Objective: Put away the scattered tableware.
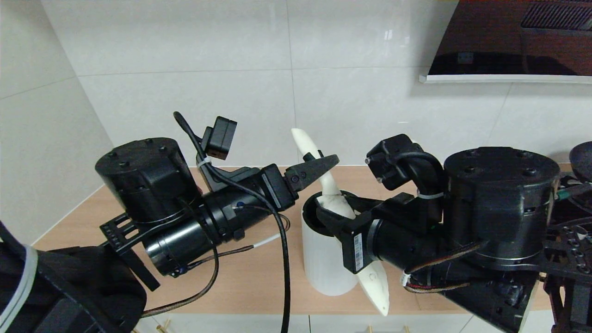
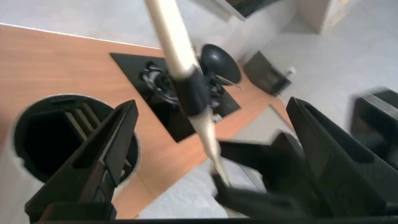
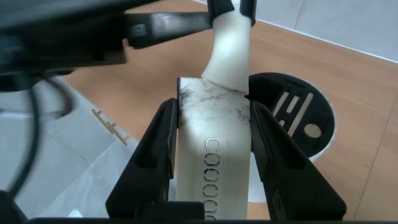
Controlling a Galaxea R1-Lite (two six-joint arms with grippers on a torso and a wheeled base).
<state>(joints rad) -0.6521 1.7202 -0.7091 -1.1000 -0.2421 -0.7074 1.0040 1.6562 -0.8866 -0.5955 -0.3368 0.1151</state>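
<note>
Spatula: a white spatula (image 1: 375, 283) is held in the air, tilted. Its handle points up toward the wall and its broad end hangs low on the near side of the holder. Its middle crosses above the holder's mouth, and a black band circles the handle.
Right pincer: the right pincer (image 3: 214, 109) is clamped on the broad blade of the spatula, with one finger pressed to each edge.
Left pincer: the left pincer (image 2: 212, 104) has its fingers spread wide apart. The spatula's handle runs between them, with a gap showing on either side in the left wrist view.
Holder: a white round holder (image 1: 323, 263) stands upright on the counter between the two arms. It is dark inside, with pale bars at the bottom.
Counter: the wooden counter (image 1: 249, 282) meets a white tiled wall (image 1: 185, 41) at the back.
Stove top: a black stove top (image 2: 132, 65) is set into the counter on the robot's right, well apart from the holder. A dark rounded thing sits on it, too blurred to tell what it is.
Hood: a dark hood (image 1: 508, 41) hangs on the wall, up on the right.
Cabinet handles: gold handles (image 3: 112, 127) sit on the white fronts below the counter's near edge.
</note>
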